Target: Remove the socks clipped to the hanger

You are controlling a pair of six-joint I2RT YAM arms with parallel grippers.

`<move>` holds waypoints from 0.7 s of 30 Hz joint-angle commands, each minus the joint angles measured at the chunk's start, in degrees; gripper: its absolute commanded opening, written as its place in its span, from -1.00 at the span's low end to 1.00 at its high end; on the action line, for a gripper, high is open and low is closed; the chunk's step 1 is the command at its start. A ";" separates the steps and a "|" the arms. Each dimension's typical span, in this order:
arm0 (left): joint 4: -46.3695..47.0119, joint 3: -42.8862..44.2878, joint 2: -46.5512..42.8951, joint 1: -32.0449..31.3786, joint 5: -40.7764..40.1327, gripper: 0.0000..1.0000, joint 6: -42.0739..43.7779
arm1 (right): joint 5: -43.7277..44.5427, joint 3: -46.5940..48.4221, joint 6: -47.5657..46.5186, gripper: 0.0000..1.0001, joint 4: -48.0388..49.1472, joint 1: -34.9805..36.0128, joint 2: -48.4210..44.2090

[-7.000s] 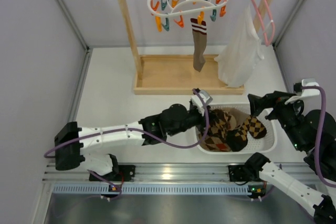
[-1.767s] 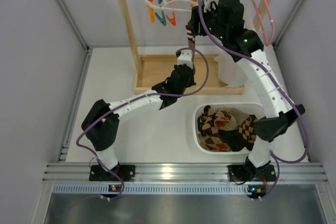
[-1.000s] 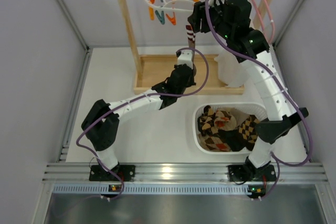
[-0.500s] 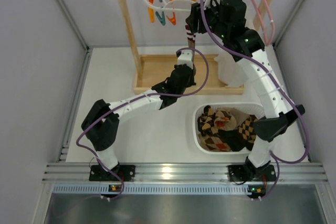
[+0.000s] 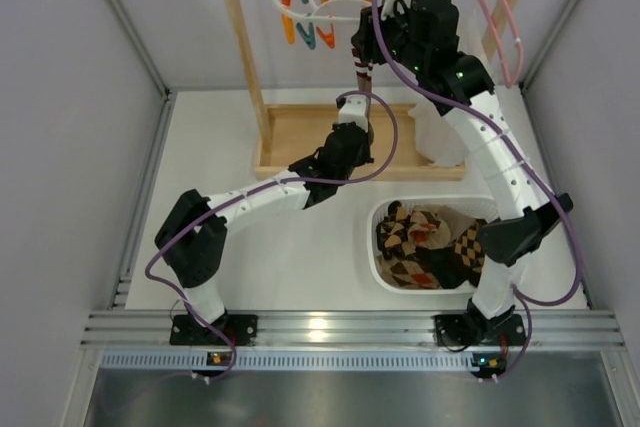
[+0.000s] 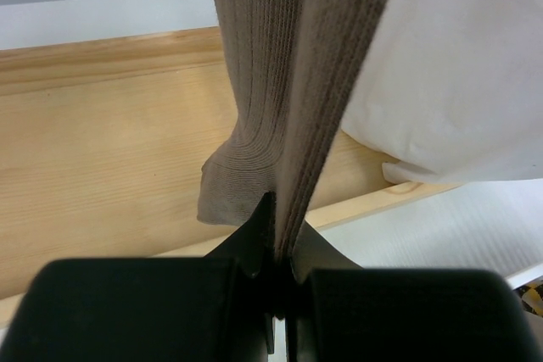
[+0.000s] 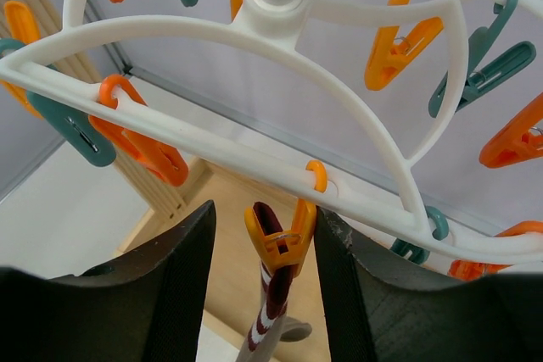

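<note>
Left gripper [image 6: 280, 270] clamped on brown sock [image 6: 271, 82], centre frame. Right gripper [image 7: 265, 281] jaws apart, straddling the orange clip [image 7: 284, 239] biting the cuff, lower centre. Risk: if I tug before the clip opens, the hanger [image 7: 212, 36] swings and I miss the clip.

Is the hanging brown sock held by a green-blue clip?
No, an orange plastic clip under the white plastic ring hanger pinches the brown ribbed sock by its striped cuff.
</note>
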 commanded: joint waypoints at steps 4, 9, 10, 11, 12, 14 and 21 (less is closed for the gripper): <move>0.63 0.28 -1.35 0.08 1.28 -1.00 -0.14 | 0.18 2.10 -0.82 -0.08 5.69 0.59 0.39; 0.72 0.19 -1.61 0.08 1.20 -1.00 -0.06 | 0.18 2.10 -0.82 -0.43 6.04 0.59 0.56; 0.63 0.19 -1.70 0.08 1.11 -1.00 0.03 | 0.10 1.92 -0.82 -0.48 6.13 0.59 0.56; 0.63 0.11 -1.78 0.08 1.02 -1.00 0.03 | 0.01 1.92 -0.73 -0.57 6.21 0.59 0.56; 0.72 0.10 -1.79 0.17 0.93 -1.00 0.03 | 0.01 1.75 -0.64 -0.63 6.39 0.59 0.22; 0.63 0.02 -1.96 0.08 0.93 -1.00 -0.05 | 0.01 1.40 -0.47 -0.77 6.57 0.59 0.13; 0.54 -3.23 -6.52 0.08 1.46 -1.00 -2.95 | -0.17 -1.15 -0.38 -0.54 7.53 0.68 -1.46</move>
